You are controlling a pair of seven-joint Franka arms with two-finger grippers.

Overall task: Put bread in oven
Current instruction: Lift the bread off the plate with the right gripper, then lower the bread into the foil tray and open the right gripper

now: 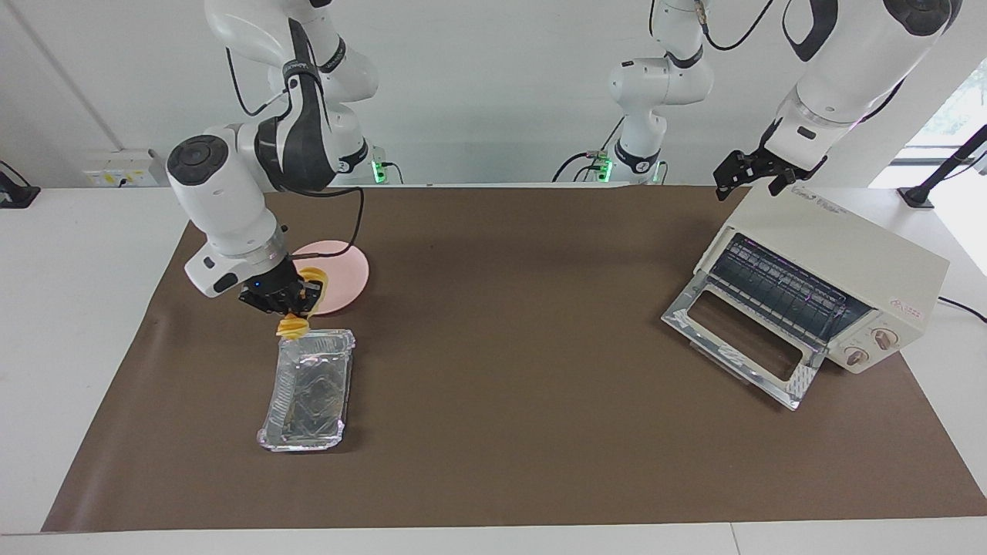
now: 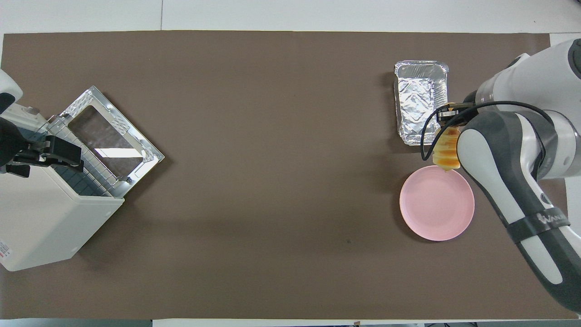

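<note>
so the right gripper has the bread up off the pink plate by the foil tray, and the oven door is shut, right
Not quite: the oven door is open, dropped down flat in front of it, as the facing view shows. The rest holds: the right gripper has the bread up off the pink plate, by the foil tray.
</note>
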